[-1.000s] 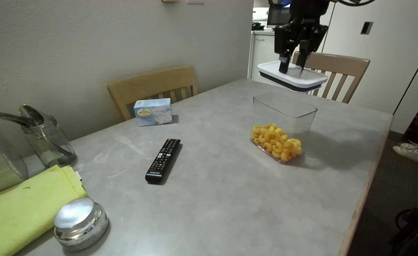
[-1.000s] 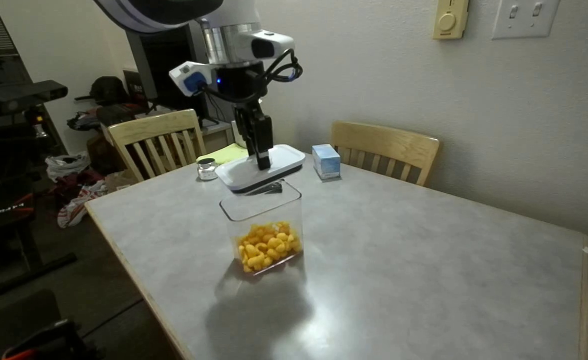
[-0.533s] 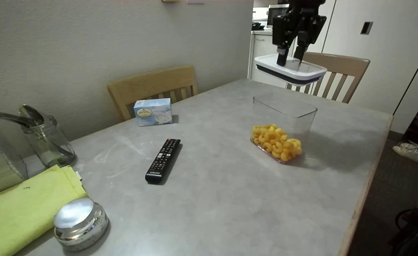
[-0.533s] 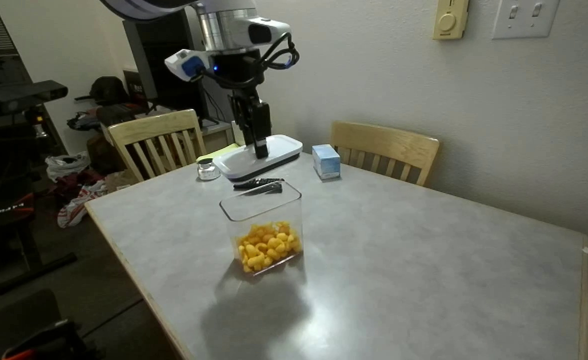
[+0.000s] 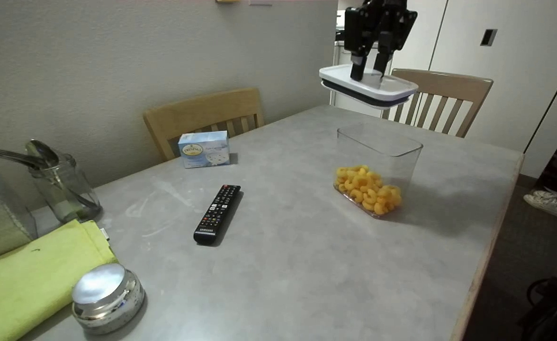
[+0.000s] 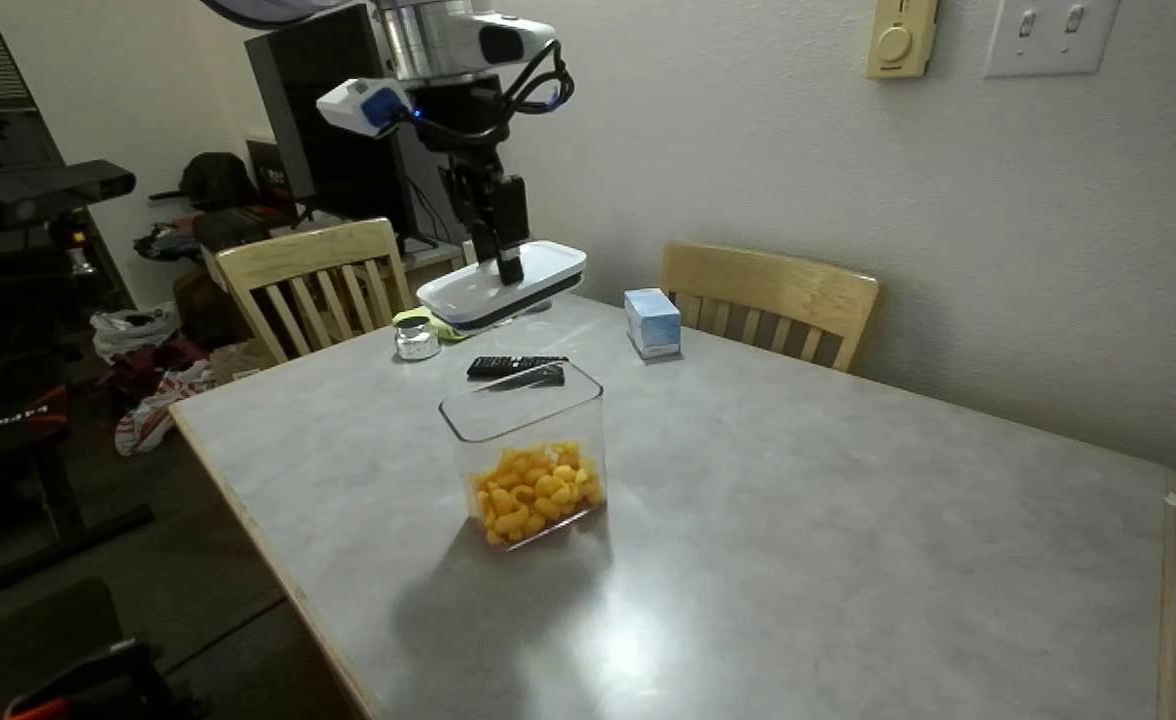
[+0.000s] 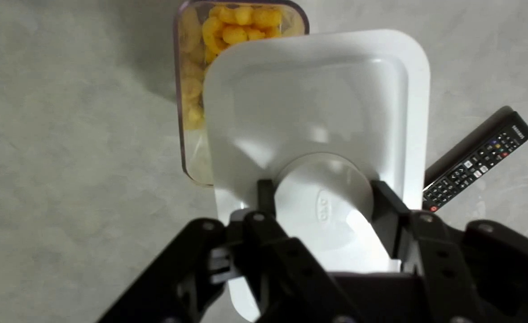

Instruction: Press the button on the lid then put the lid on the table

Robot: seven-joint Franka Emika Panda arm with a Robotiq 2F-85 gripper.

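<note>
Two opposite sides of the round white button point(image 7: 322, 197) in contact with the tips of the black gripper point(image 5: 368, 75): firmly clamped on it, with only the button between the tips. Hanging by this button in the air, above the grey table point(image 5: 283, 274), the white lid point(image 5: 396, 86), with a dark band around its lower part. Already off the clear container point(image 5: 378, 160), and higher than its rim in both exterior views. In the wrist view, seen across one part of the container and hiding it.

On the table, upright and with open top, the container, with yellow pieces of food point(image 5: 366, 189) in its lower part. Lying flat at some way from it, a black remote control point(image 5: 217, 215), with the keys upward. Closer to the wall point(image 5: 165, 47), a light blue box point(image 5: 205, 150), standing near the edge of the table and near a wooden chair point(image 5: 202, 110).

In an exterior view, well apart from the container, a glass jar point(image 5: 63, 189) with a fork point(image 5: 11, 157) and a spoon point(image 5: 43, 152) leaning out of its mouth. Just in front of the jar, a folded yellow cloth point(image 5: 37, 279), and next to it a round silver pot point(image 5: 108, 303); touching the cloth or only beside it, not possible to tell.
</note>
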